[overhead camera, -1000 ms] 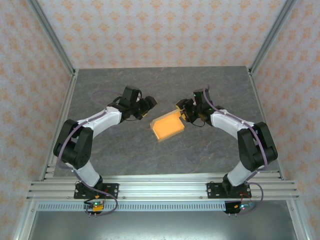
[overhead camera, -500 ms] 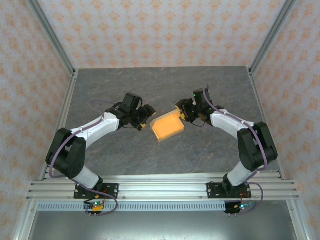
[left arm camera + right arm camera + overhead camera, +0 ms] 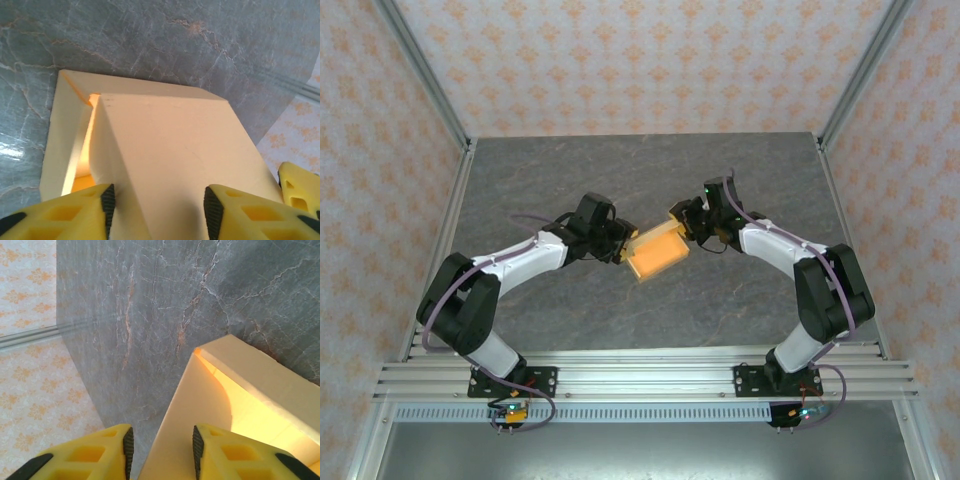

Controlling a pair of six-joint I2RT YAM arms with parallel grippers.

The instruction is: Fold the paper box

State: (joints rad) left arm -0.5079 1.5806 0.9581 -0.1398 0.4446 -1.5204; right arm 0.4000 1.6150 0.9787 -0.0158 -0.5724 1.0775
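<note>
The paper box [image 3: 656, 254] is a tan-orange cardboard piece with raised walls, lying mid-table between both arms. My left gripper [image 3: 625, 243] is at its left end. In the left wrist view the jaws [image 3: 160, 214] stand open with a broad sloping panel of the box [image 3: 170, 150] between the black pads [image 3: 107, 207]. My right gripper [image 3: 682, 222] is at the box's far right corner. Seen from the right wrist, it [image 3: 161, 450] is open and straddles the upright wall of the box [image 3: 197, 405]; its glowing orange inside [image 3: 250, 410] lies to the right.
The grey marbled tabletop [image 3: 620, 170] surrounds the box. Patterned walls and metal corner posts [image 3: 425, 75] enclose the table. An aluminium rail [image 3: 640, 378] runs along the near edge by the arm bases.
My left gripper has moved a short way and now reaches the box's left end, with a panel between its fingers. The right gripper and box have hardly moved.
</note>
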